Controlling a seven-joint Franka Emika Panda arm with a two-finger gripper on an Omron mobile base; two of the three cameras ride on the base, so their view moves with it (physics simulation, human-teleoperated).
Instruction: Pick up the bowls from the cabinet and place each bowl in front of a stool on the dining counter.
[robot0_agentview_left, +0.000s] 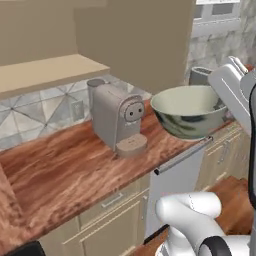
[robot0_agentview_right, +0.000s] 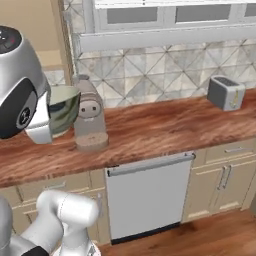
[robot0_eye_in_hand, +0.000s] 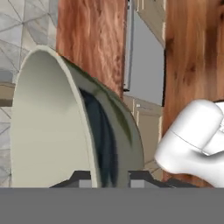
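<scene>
Gripper (robot0_eye_in_hand: 109, 177): jaws narrow, clamped on the bowl's rim — one finger inside, one outside.
Bowl (robot0_agentview_left: 189, 110): held in the gripper, raised above the worktop (robot0_agentview_left: 65, 170), clear of it.
Coffee machine (robot0_agentview_left: 119, 119): on the worktop just beside the held bowl.
Toaster (robot0_agentview_right: 225, 92): on the worktop — well apart from the gripper.

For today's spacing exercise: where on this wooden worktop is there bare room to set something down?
Free: the glossy reddish-brown wooden worktop between the beige pod coffee machine and the silver toaster, and in front of the machine. Crowded: around the machine, where the gripper holds the cream-and-green ceramic bowl.
</scene>
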